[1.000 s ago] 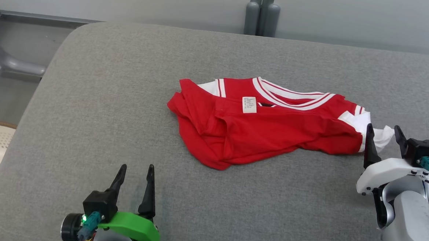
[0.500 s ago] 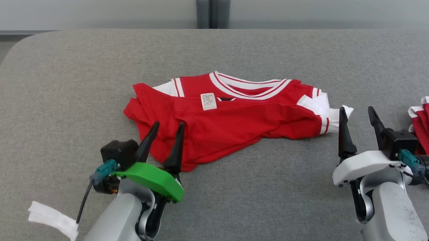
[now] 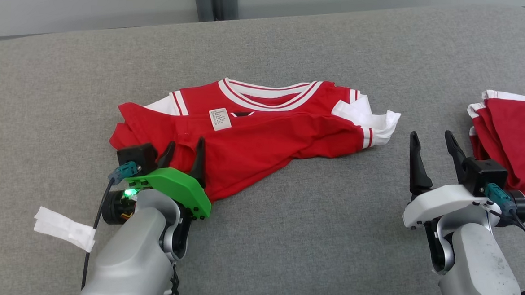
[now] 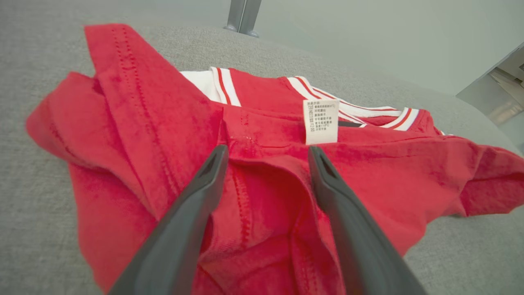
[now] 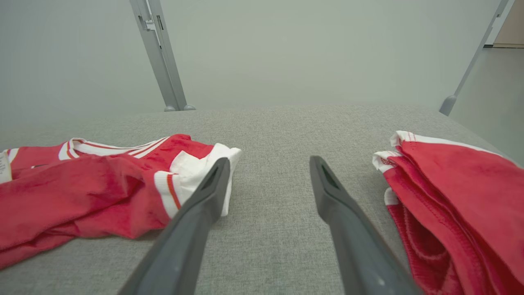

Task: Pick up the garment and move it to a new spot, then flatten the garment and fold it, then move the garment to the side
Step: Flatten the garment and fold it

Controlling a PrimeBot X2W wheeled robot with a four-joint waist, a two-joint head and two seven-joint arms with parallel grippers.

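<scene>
**On the grey fabric-covered bench, a crumpled red jersey with white, red-striped collar and sleeve ends lies crosswise**

Nearest the head camera, on the left, the left gripper is released. Its two dark fingers are spread over the near-left part of the red jersey. In the left wrist view the left gripper straddles a raised fold of red cloth without pinching it. Whether the tips touch the fabric cannot be told.

On the right, the right gripper is also released and empty, above bare bench. The jersey's white sleeve end is just to its left, and a second red garment with white trim, folded, is close on its right. The right wrist view shows the right gripper between these two, touching neither.

Farther out, the jersey's long axis runs left to right across the head view. The hem bunches at the left, and the white sleeve end points right. The collar opens toward the far side, and a white care label lies face up just before it.

Beyond the bench's far edge stand grey metal posts against a pale wall.
</scene>
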